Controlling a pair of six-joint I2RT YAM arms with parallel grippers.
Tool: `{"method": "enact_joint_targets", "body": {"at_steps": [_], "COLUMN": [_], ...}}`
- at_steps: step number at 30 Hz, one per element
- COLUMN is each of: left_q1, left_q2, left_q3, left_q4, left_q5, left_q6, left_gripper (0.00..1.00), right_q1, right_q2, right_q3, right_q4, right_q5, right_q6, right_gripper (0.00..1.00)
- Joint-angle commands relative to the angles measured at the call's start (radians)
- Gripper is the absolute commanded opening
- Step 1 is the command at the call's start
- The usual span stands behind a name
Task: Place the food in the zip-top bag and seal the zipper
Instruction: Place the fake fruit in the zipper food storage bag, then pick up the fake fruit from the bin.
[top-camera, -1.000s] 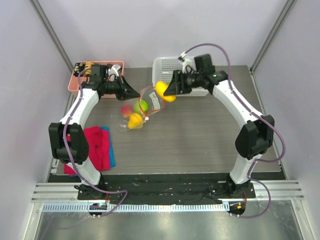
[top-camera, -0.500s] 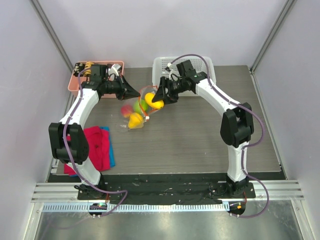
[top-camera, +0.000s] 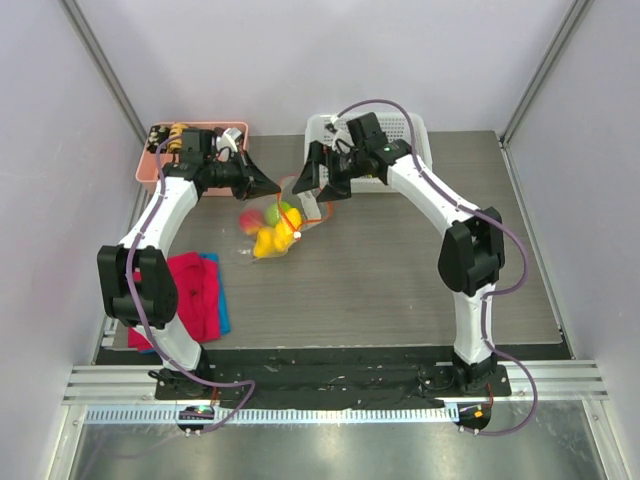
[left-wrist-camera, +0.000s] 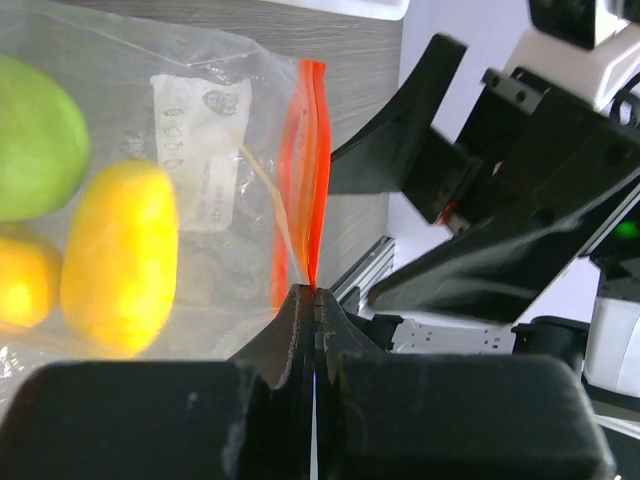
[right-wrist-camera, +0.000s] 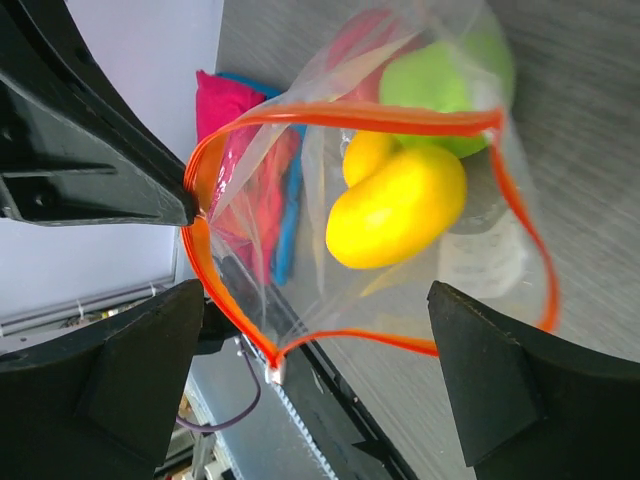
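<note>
- Two tools meet at the zip-top bag (top-camera: 268, 232). The left tool (top-camera: 274, 187) is pressed together on one end of the orange-red zipper (right-wrist-camera: 350, 116), pinching the strip and holding the bag's mouth up above the worktop (top-camera: 400, 270).
- The right tool (top-camera: 326, 180) is spread wide, just across the mouth from the left tool. Nothing sits between its fingers (right-wrist-camera: 130, 380).
- From the right wrist we look at a slant into the mouth, where the zipper forms an open loop under the right tool.
- Inside the bag, below the right tool, we see two yellow lemons (right-wrist-camera: 400, 205) touching each other. A green apple (right-wrist-camera: 450, 80) lies just beyond them and a red apple (top-camera: 249, 217) beside it.
- We cannot tell whether the bag's lower end rests on the worktop.
- Behind the left tool stands a pink basket (top-camera: 150, 168), and behind the right tool a white basket (top-camera: 405, 125).
- A folded pink cloth (top-camera: 195, 290) lies on a blue one, well apart from both tools and beside the left arm.
</note>
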Motion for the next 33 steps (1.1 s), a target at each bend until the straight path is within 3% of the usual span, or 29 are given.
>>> {"method": "enact_joint_targets", "body": {"at_steps": [1, 3, 6, 14, 17, 33], "left_q1": [0.007, 0.005, 0.007, 0.007, 0.007, 0.008], "left_q2": [-0.005, -0.003, -0.003, 0.001, 0.007, 0.039], "left_q3": [0.023, 0.027, 0.032, 0.023, 0.015, 0.027], "left_q4": [0.044, 0.044, 0.045, 0.051, 0.051, -0.048], "left_q5": [0.037, 0.039, 0.04, 0.035, 0.032, 0.003], "left_q6": [-0.018, -0.019, -0.021, -0.022, -0.022, 0.068], "left_gripper": [0.0, 0.0, 0.0, 0.0, 0.0, 0.0], "right_q1": [-0.09, -0.134, -0.231, -0.328, -0.335, -0.326], "right_q2": [-0.079, -0.067, -0.033, 0.204, 0.315, 0.553], "right_q3": [0.031, 0.044, 0.073, 0.324, 0.407, 0.446], "right_q4": [0.05, 0.083, 0.146, 0.195, 0.254, 0.58], "right_q5": [-0.061, -0.089, -0.014, 0.553, 0.633, 0.647], "right_q6": [0.019, 0.024, 0.004, -0.217, -0.239, -0.251], "right_gripper": [0.99, 0.97, 0.94, 0.94, 0.95, 0.97]}}
